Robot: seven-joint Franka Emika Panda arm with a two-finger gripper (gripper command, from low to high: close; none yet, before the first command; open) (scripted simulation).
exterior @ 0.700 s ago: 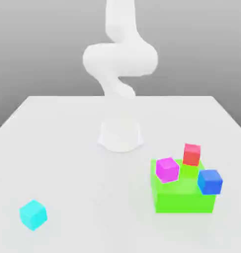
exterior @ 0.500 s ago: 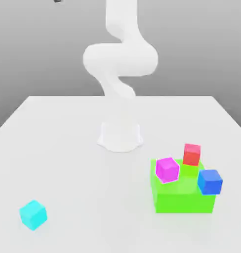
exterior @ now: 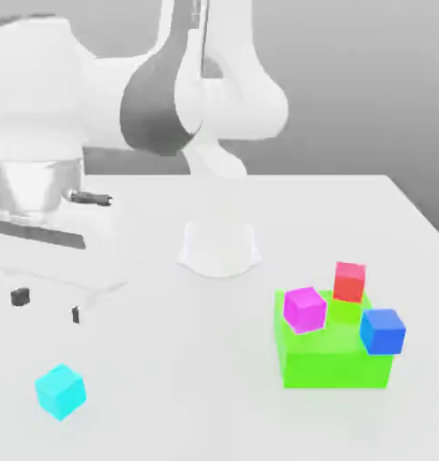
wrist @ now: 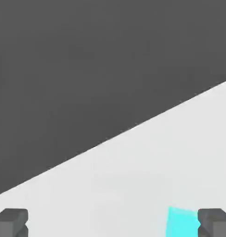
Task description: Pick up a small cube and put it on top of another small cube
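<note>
**Hand over the cyan cube, nothing gripped yet**

The small cube (exterior: 60, 391), cyan, sits alone on the table (exterior: 169, 360), below the gripper (exterior: 48, 304) and a bit toward the exterior view's right of it. In the hand view it lies (wrist: 182, 222) just inside one fingertip, so not centred between them yet. Fingers (wrist: 11, 221) spread wide, empty, prob. to straddle the cube on descent. Well apart from gripper, toward the exterior view's right: green block (exterior: 335, 360) w/ magenta cube (exterior: 304, 309), red cube (exterior: 349, 281), blue cube (exterior: 382, 330) on it; any of those could be the stacking target, I'd guess.
</note>
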